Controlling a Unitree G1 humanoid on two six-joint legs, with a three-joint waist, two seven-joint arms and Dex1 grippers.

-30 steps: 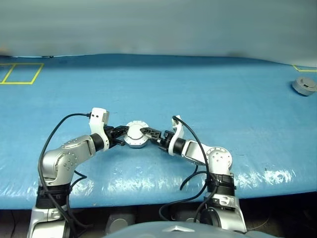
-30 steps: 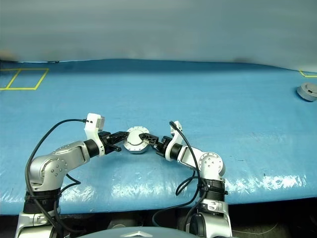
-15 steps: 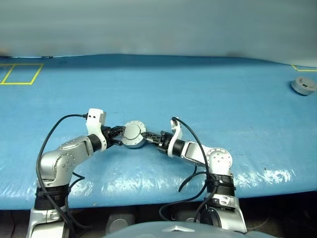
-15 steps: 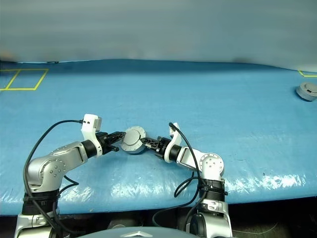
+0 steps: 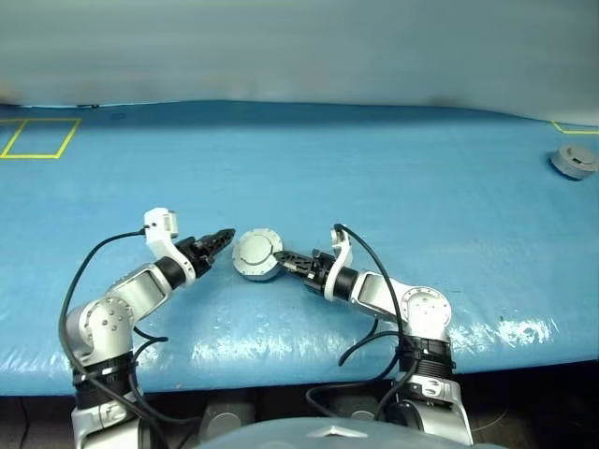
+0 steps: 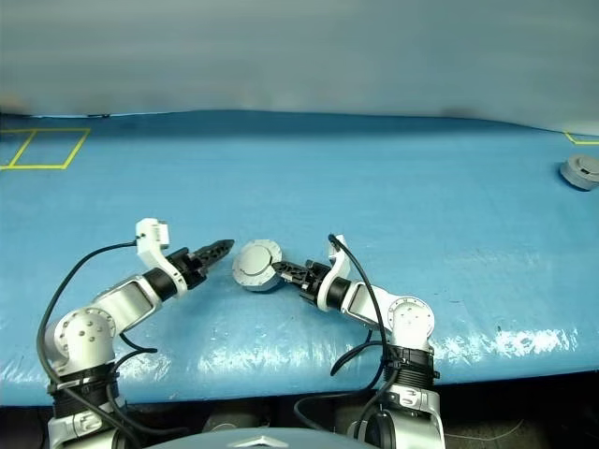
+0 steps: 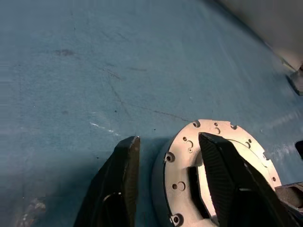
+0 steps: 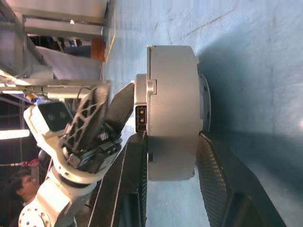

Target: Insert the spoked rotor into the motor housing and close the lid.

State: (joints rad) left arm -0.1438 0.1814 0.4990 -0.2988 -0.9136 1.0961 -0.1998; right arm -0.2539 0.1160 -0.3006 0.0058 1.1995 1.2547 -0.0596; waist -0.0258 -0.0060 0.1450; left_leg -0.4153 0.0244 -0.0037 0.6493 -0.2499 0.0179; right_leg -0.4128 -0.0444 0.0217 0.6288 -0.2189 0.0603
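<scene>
Motor housing (image 5: 256, 254) between both tools

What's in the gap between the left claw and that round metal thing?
Nothing: the head views show just a sliver of bare blue table cover between the open left gripper and the motor housing.

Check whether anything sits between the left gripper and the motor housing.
Nothing visible does. The open left gripper points at the motor housing from close by, with just bare blue table cover in the gap. The right gripper clamps the housing from the opposite side.
</scene>
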